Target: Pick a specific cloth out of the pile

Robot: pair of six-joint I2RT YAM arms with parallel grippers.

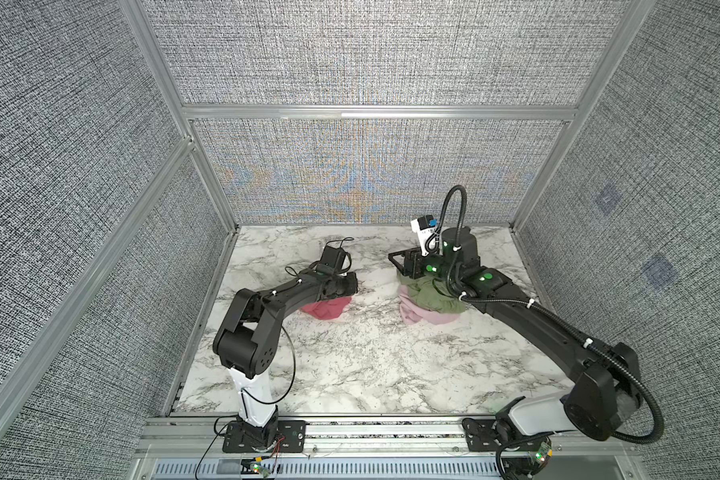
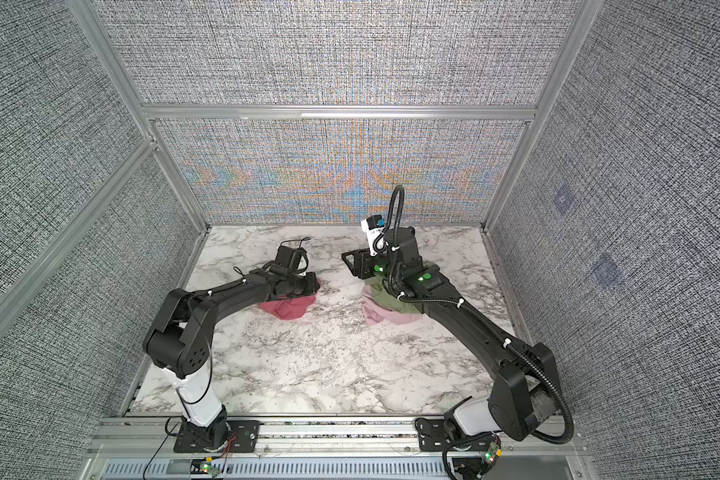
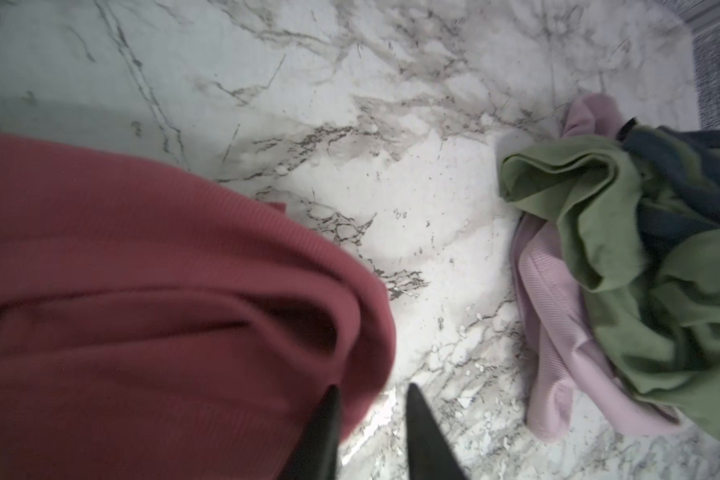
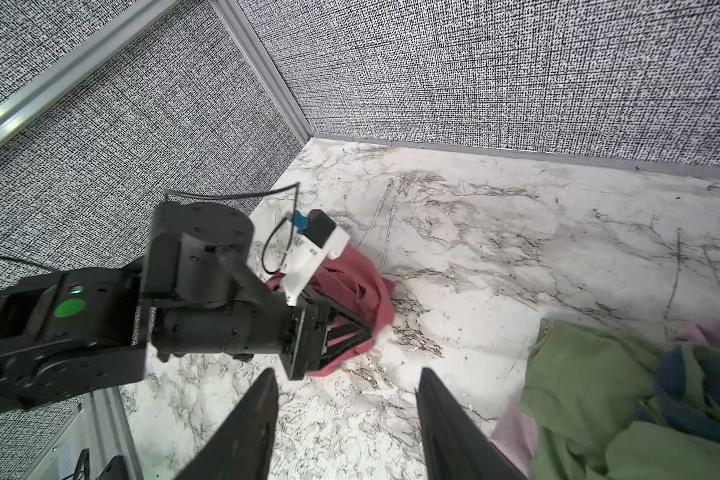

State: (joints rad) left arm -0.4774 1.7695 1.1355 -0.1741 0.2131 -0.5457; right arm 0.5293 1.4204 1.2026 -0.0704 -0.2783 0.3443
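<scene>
Clearly separated: spread left fingers [image 3: 422,436] straddle the edge of rose-red cloth [image 3: 163,291]; bare table [image 3: 391,187] strip reaches pile [image 3: 641,249]; right fingers [image 4: 445,424] spread, empty.

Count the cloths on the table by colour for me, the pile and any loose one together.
Rose-red cloth: 1
Olive-green cloth: 1
Pale pink cloth: 1
Dark blue cloth: 1
Total: 4
</scene>
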